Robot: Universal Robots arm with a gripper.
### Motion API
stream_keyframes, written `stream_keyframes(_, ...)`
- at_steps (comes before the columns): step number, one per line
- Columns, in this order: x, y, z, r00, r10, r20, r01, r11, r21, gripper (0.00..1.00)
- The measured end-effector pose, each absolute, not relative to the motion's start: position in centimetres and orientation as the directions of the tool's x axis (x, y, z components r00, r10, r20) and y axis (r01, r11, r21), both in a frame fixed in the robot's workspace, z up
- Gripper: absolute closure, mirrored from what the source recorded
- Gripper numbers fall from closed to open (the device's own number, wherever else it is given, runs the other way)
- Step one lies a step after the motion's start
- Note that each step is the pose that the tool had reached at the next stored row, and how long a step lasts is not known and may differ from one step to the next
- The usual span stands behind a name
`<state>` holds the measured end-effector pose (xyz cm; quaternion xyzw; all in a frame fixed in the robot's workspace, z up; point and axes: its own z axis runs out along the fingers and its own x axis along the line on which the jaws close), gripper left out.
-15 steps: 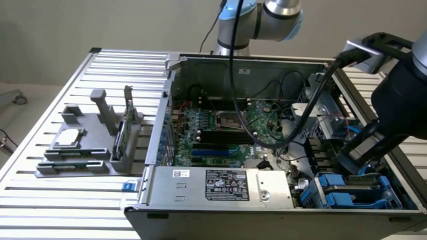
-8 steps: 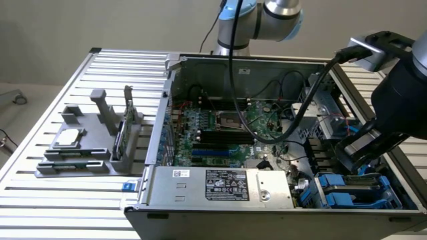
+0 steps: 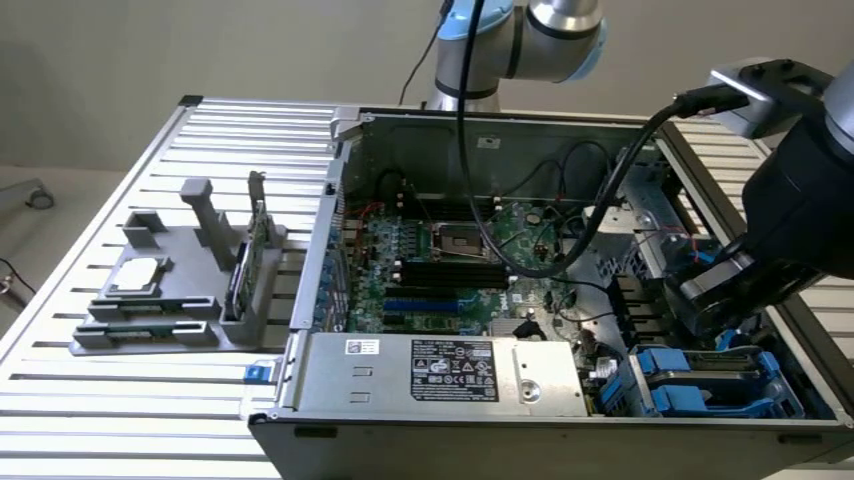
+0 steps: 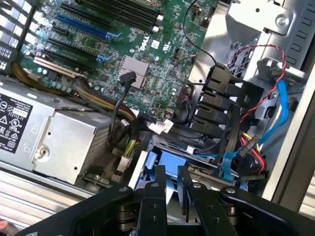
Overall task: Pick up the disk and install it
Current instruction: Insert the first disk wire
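Note:
My gripper hangs low inside the open computer case, over the drive bay at the front corner on the exterior view's right. Its two black fingers stand close together, with nothing between them; the blue seen in the gap is the carrier in the bay beyond. Beyond the fingertips, more blue carrier plastic and a strip of silver metal lie in the bay. In the exterior view the gripper is largely hidden behind the dark wrist body, just above the blue carriers.
The silver power supply sits beside the bay, with the green motherboard behind it. Black connectors and blue and red cables crowd the bay's far side. A grey fixture with a square chip and a thin upright card stands outside the case.

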<state>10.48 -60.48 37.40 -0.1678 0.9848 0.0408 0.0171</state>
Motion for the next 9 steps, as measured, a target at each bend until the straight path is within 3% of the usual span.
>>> stream_keyframes(9, 10.48, -60.48, 37.39, -0.976, -0.21, -0.052, -0.214, 0.973, 0.09, 0.76)
